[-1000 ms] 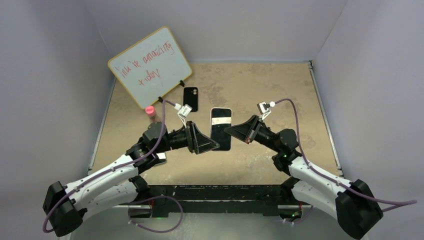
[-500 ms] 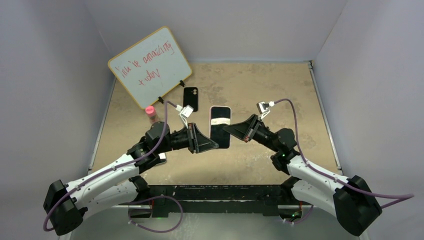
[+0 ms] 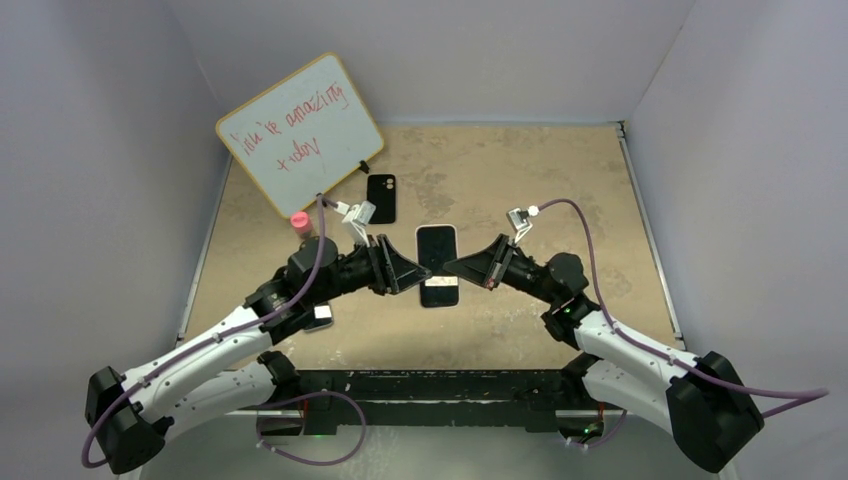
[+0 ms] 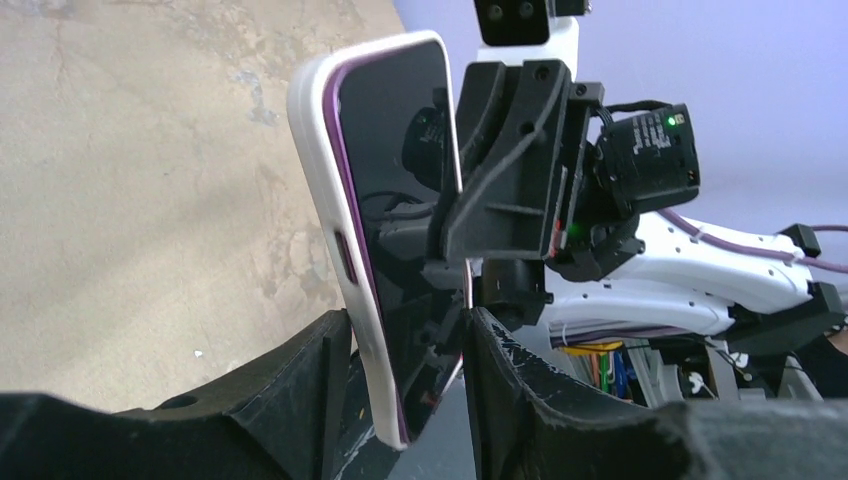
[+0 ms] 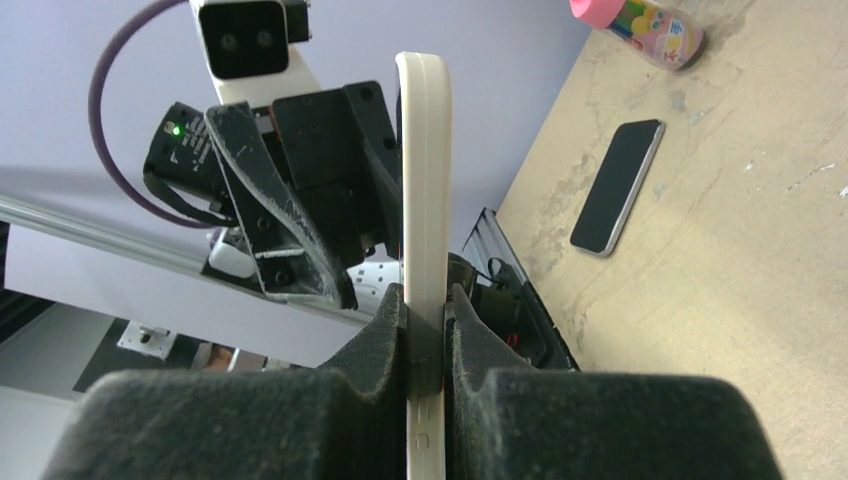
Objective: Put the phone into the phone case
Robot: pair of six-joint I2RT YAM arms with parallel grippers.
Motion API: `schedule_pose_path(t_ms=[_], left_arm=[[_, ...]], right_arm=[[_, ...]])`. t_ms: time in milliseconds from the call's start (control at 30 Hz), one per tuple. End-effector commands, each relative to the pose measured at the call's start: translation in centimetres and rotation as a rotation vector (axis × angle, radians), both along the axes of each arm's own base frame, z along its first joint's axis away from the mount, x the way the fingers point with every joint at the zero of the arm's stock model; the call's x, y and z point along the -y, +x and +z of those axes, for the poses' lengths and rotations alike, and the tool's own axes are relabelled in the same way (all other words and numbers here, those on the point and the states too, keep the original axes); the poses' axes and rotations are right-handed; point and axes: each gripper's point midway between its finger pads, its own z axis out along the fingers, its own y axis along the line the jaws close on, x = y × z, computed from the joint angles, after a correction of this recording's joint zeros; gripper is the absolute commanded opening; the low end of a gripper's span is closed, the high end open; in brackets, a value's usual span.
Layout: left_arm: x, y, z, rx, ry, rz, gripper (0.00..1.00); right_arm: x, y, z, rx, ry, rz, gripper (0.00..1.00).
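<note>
While the right end effector [image 5: 425,312] clamps the white-backed phone [image 5: 424,150] edgewise, the left end effector [image 4: 408,340] straddles its end, jaws part-open. The phone case [image 3: 381,197] lies beyond both.

phone [image 5: 617,187]: glossy black, silvery rim, lying flat | phone case [image 3: 381,197]: matte black, lying flat

We see a whiteboard [image 3: 300,135] with red handwriting standing tilted at the upper left of the overhead frame, on a mottled tan table [image 3: 520,170]. A small pink-capped bottle [image 3: 300,224] stands just below the board's lower corner. At the centre of that frame we see a whitish-beige phone [image 3: 437,262], its dark screen facing up. Plain pale walls [image 3: 700,150] close in the table.
</note>
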Motion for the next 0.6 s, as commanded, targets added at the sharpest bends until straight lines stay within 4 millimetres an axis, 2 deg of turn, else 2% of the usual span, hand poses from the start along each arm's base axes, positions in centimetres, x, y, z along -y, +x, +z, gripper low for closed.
schedule_pose_path(t_ms=[0,100,333,567], left_arm=[[0.4,1.6,1.2,0.049,0.020,0.042,0.47],[0.3,2.1,1.0,0.040,0.023,0.065,0.47],[0.2,2.5,2.7,0.038,-0.043,0.102,0.48],[-0.5,2.9,3.4,0.062,-0.077,0.146,0.41]], right_arm=[[0.0,-1.2,4.0,0.144,0.063,0.057,0.00],[-0.1,-1.5,3.6,0.147,0.047,0.079,0.00],[0.0,-3.3,3.0,0.155,0.049,0.158,0.00],[0.2,-4.2,2.7,0.148,0.055,0.185,0.00]])
